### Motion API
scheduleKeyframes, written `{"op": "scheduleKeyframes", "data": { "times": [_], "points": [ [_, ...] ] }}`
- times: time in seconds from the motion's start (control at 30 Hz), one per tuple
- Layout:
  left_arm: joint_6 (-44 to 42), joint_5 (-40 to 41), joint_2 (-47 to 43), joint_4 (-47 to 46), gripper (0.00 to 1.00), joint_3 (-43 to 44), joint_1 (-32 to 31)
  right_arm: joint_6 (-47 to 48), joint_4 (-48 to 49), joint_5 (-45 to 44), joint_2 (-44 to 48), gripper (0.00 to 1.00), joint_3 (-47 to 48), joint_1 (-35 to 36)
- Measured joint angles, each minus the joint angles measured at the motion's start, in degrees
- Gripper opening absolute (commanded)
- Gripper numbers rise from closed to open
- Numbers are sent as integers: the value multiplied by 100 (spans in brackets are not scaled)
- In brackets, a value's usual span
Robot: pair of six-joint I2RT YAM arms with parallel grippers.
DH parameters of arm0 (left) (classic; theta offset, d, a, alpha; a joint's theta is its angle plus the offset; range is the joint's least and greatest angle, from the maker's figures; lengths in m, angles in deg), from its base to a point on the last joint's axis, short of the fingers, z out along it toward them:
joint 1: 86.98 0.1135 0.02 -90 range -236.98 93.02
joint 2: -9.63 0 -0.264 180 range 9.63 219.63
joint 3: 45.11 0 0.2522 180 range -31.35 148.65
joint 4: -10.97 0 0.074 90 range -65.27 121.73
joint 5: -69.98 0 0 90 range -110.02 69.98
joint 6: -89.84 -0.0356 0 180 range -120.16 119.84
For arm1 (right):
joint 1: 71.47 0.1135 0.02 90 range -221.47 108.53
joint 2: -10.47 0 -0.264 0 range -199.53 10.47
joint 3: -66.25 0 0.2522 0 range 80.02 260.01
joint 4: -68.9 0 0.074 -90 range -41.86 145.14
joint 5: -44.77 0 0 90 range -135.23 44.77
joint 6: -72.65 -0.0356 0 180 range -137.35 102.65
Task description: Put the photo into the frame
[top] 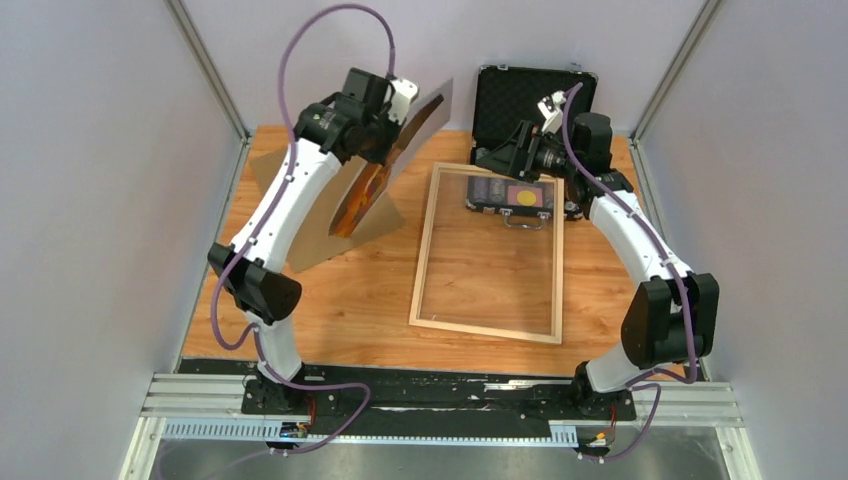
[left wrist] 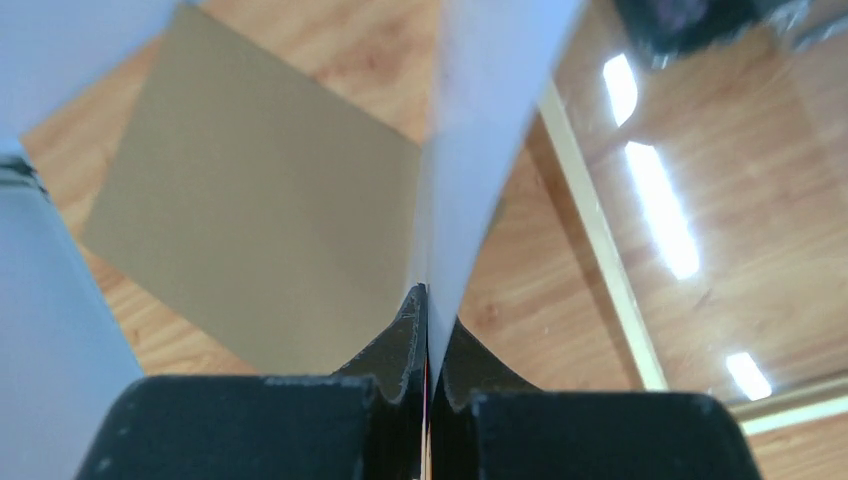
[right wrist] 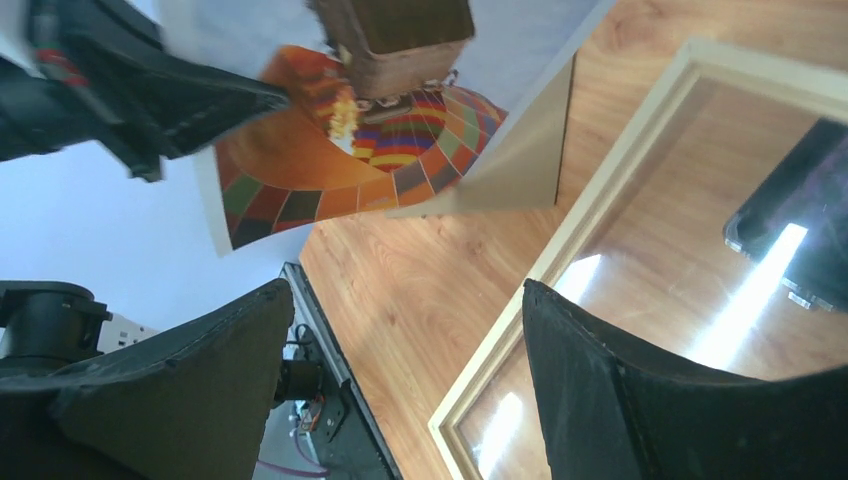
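My left gripper (top: 398, 122) is shut on one edge of the photo (top: 360, 200) and holds it up on edge, tilted, above the left of the table. Its balloon print (right wrist: 340, 170) faces the right wrist camera. In the left wrist view the white back of the photo (left wrist: 480, 120) runs edge-on out of the closed left gripper (left wrist: 428, 300). The frame (top: 425, 250), light wood with a clear pane, leans at the table's middle with its far end propped up on the black case, right of the photo. My right gripper (top: 492, 156) hangs open over the frame's far end, and nothing sits in the right gripper (right wrist: 405, 300).
A plain brown backing board (top: 330, 240) lies on the table under the raised photo, left of the frame rail (left wrist: 600, 230). An open black case (top: 530, 95) stands at the back under the frame's far end. Grey walls close in the left and right sides.
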Motion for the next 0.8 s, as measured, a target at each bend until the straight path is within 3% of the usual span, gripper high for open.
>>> {"op": "scheduleKeyframes", "data": {
  "times": [0.1, 0.3, 0.8],
  "points": [
    [-13, 74, 81, -76, 0, -793, -107, -125, 227, 13, 155, 83, -505, 0],
    [284, -122, 225, -385, 0, -1547, -474, -461, 758, -9, 551, 84, -1279, 0],
    [1974, -1377, 802, -1370, 0, -1707, -807, -951, 1585, -332, 675, 86, -2124, 321]
  ]
}}
